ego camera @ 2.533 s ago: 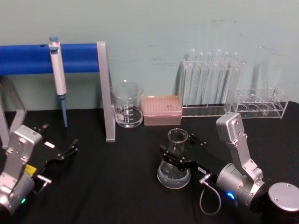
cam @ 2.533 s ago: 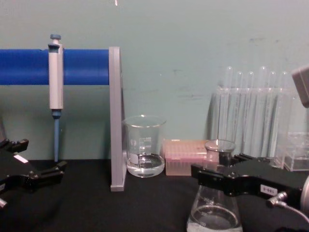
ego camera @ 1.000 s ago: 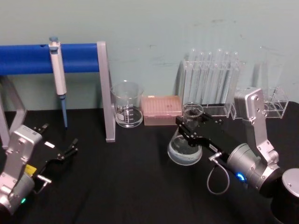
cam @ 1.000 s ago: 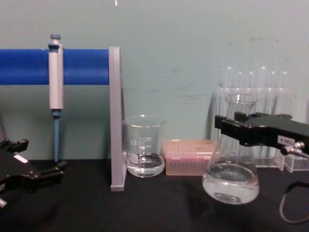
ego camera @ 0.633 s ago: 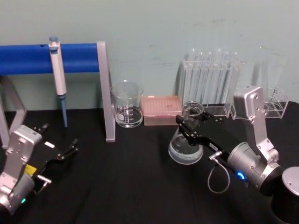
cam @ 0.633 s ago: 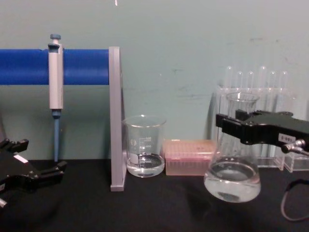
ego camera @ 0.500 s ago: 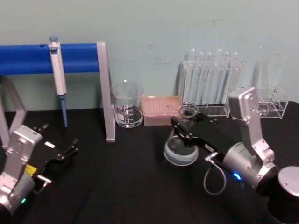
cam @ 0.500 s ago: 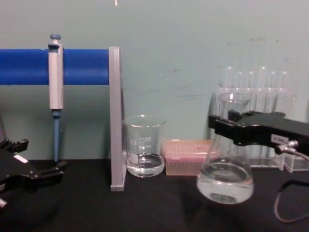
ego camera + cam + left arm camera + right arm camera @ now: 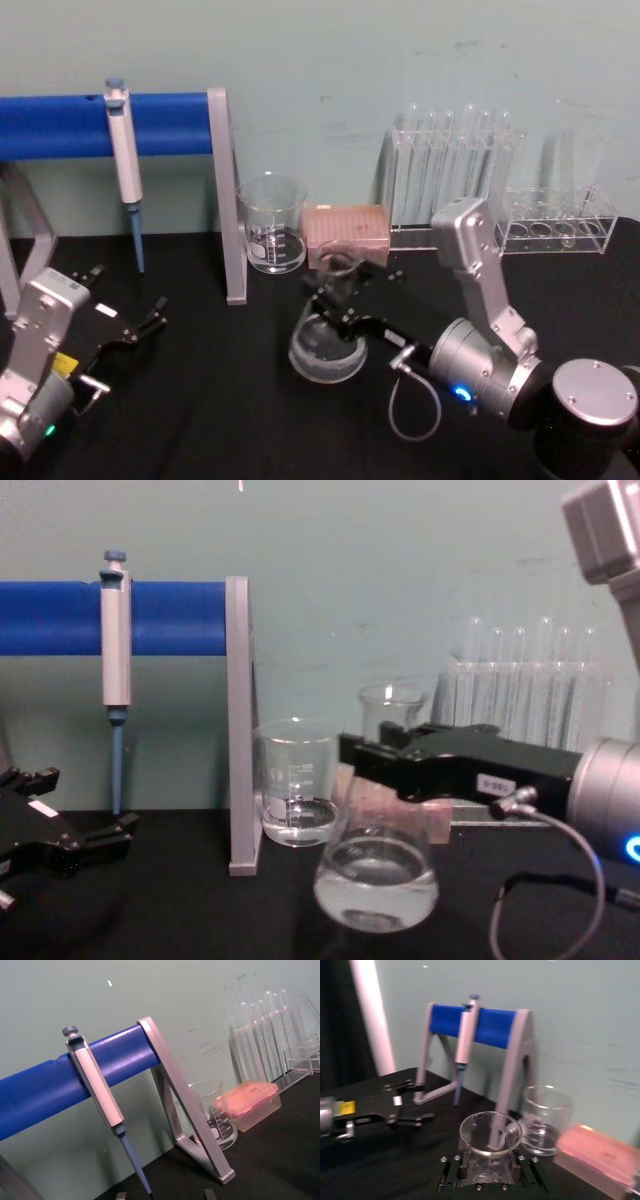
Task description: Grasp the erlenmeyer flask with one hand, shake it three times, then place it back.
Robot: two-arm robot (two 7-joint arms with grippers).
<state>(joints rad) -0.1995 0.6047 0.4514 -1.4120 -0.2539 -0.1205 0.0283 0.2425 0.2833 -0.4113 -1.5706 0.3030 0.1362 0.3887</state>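
Note:
The erlenmeyer flask (image 9: 328, 345) is clear glass with some clear liquid in its wide base. My right gripper (image 9: 345, 298) is shut on its neck, just under the flared rim. The chest view shows the flask (image 9: 377, 872) in front of the pink box, held upright and seemingly a little off the black table, with the right gripper (image 9: 392, 762) reaching in from the right. In the right wrist view the flask's rim (image 9: 490, 1133) sits between the black jaws. My left gripper (image 9: 152, 317) rests open at the far left, apart from the flask.
A glass beaker (image 9: 272, 236) and a pink tip box (image 9: 346, 232) stand just behind the flask. A pipette (image 9: 123, 150) hangs on the blue bar of a grey stand (image 9: 225, 200). Test tube racks (image 9: 452, 185) line the back right.
My right gripper has swung the flask to the left, from in front of the test tube rack to in front of the pink box. The left arm has not moved.

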